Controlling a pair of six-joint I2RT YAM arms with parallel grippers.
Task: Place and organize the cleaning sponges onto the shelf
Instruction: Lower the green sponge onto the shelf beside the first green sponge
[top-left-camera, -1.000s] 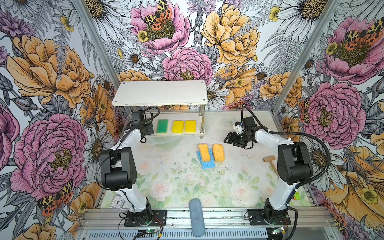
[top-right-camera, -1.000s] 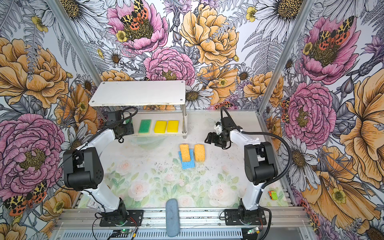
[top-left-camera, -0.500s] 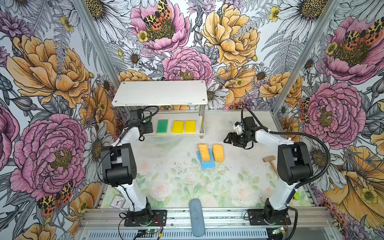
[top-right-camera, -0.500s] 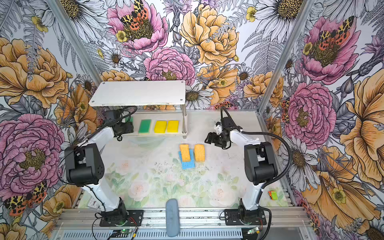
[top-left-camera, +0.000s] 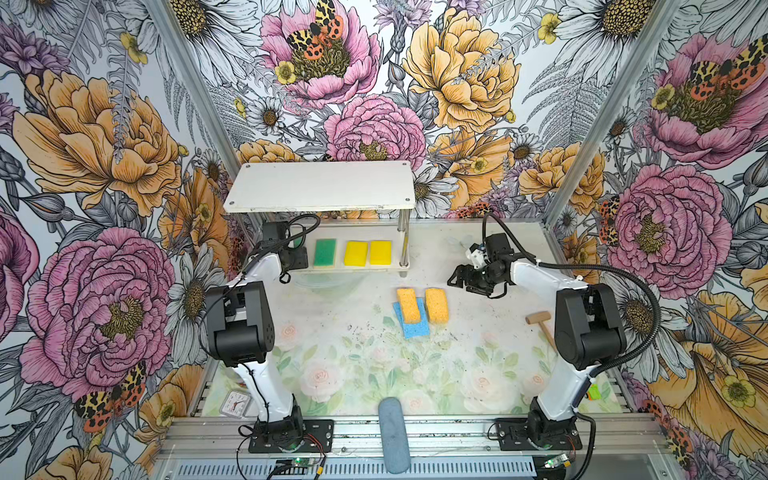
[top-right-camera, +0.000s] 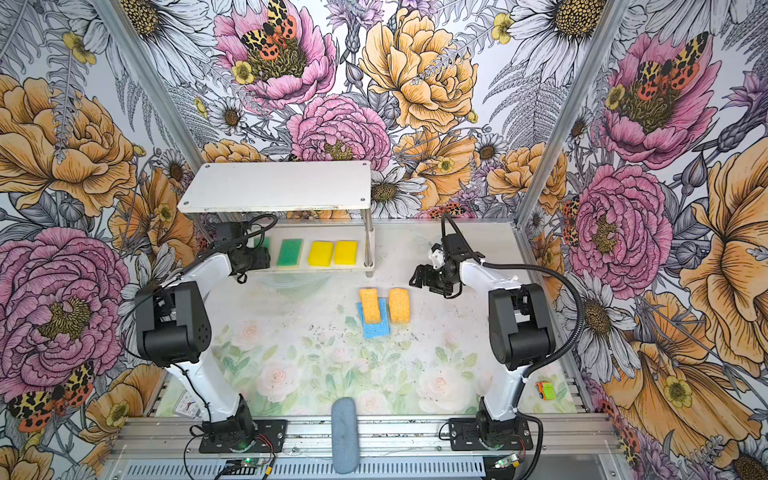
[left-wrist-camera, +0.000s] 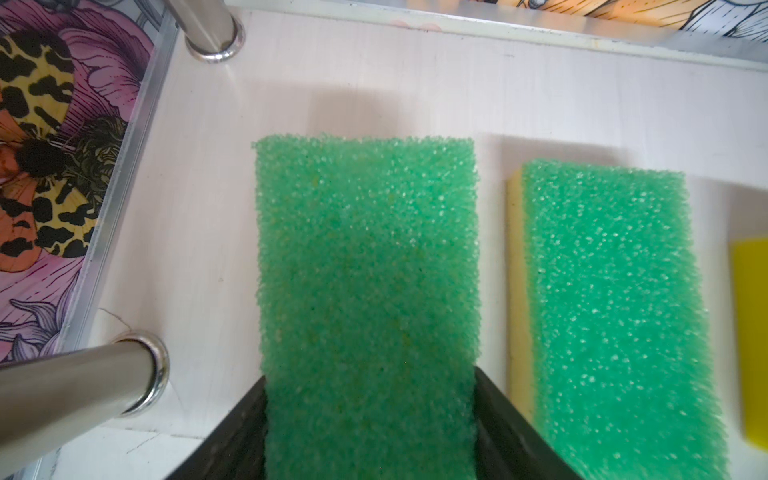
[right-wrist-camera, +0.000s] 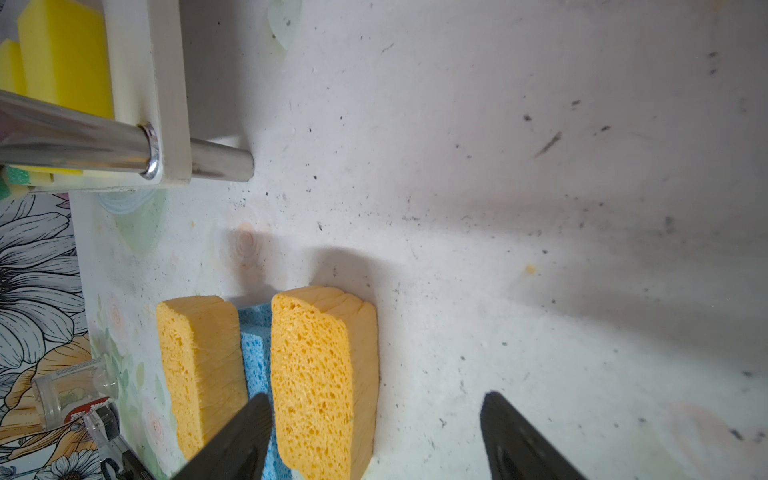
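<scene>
Viewed from above, with 12 o'clock at the back wall, a white 2-tier shelf (top-left-camera: 320, 187) stands at 11 o'clock on a floral-printed table (top-left-camera: 332, 374). Its lower board (left-wrist-camera: 199, 208) shows 4 sponges in a row.

The left gripper (top-left-camera: 297, 257) reaches in at the board's 9 o'clock end. Its 2 black fingers (left-wrist-camera: 241, 432) press against both long sides of the held green sponge (left-wrist-camera: 365, 270), clasping it flat and low over the board. Whether the sponge touches the board cannot be told.

At 3 o'clock from it, a little apart, lies the second green sponge (top-left-camera: 325, 252), green on top with a pale yellow base. Next come the first yellow sponge (top-left-camera: 356, 253) and the second yellow sponge (top-left-camera: 380, 252), nearly touching each other, beside a shiny front post (top-left-camera: 402, 245).

Near the table's middle a blue sponge (top-left-camera: 415, 329) lies flat with the first orange sponge (top-left-camera: 408, 305) on top of it. The second orange sponge (top-left-camera: 436, 305) sits just beside that one at 3 o'clock, against the blue edge.

The right gripper (top-left-camera: 457, 280) hovers at 2 o'clock from this pair, jaws spread wide and empty.

A small wooden mallet (top-left-camera: 539, 319) lies at the table's 3 o'clock edge. A grey-blue cylinder (top-left-camera: 393, 434) rests at 6 o'clock across the front rail.
</scene>
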